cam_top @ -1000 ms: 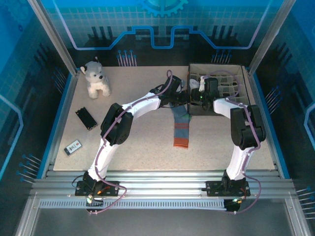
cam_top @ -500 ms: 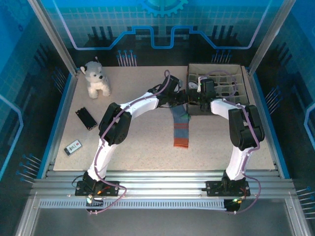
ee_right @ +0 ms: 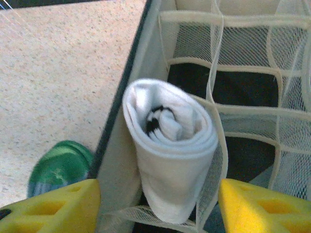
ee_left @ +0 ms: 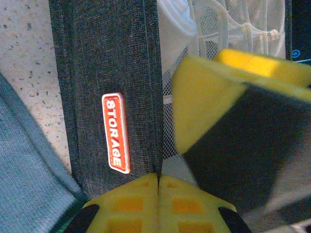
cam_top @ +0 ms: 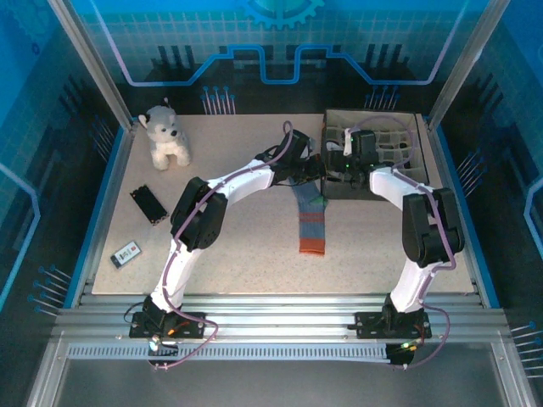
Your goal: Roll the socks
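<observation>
Right claw (ee_right: pixel 158 206) released over rolled white sock (ee_right: pixel 170 141) in box (ee_left: pixel 97 73); left claw (ee_left: pixel 158 194) clenched on box wall. Next, you roll flat teal sock (cam_top: pixel 310 222) on worktop (cam_top: pixel 237 237).

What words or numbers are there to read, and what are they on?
"STORAGE": white letters on a red label, on the dark outer wall of the box.
The small white gadget has marks too small to read.
There is nothing else to read.
</observation>
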Available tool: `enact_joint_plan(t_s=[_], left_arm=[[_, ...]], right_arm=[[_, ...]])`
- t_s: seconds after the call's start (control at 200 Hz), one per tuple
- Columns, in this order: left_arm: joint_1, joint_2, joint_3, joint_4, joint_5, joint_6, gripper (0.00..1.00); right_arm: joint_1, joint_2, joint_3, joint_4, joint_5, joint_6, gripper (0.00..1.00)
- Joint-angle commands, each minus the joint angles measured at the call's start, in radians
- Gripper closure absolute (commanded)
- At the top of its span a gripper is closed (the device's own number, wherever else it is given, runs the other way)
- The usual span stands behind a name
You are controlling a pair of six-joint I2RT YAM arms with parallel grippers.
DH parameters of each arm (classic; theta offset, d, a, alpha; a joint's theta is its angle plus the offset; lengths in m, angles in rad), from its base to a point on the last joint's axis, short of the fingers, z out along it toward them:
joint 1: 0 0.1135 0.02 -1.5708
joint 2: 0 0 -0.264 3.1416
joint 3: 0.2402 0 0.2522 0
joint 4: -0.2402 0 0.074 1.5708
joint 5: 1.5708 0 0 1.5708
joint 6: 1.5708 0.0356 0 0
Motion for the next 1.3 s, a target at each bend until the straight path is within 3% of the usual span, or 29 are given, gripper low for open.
enact_joint_plan(t_s=[0.0,0.115,0.38,0.675,0.895,1.046,1.291], left_arm=[[-0.014,0.044,0.007,0.002,-0.001,-0.040,1.00],[-0.014,0.058,0.035,0.002,0.010,-0.042,1.00],[-0.012,0.039,0.077,-0.007,0.062,0.021,0.83],[0.029,-0.110,-0.008,0.027,0.102,0.117,0.77],[0.067,-0.282,-0.199,0.057,0.097,0.155,0.74],[0.080,-0.384,-0.377,0.024,0.095,0.141,0.75],[0.030,-0.468,-0.669,-0.004,0.104,0.064,0.76]], right_arm=[[-0.020,-0.048,0.068,-0.096,-0.078,0.025,0.33],[-0.032,-0.078,0.081,-0.113,-0.118,0.025,0.33],[-0.059,-0.136,0.148,-0.256,-0.135,0.062,0.33],[-0.089,-0.244,0.143,-0.427,-0.174,0.100,0.36],[-0.063,-0.427,-0.013,-0.508,-0.142,0.068,0.39],[0.012,-0.557,-0.163,-0.546,-0.077,0.070,0.41],[0.161,-0.653,-0.475,-0.479,-0.061,0.249,0.47]])
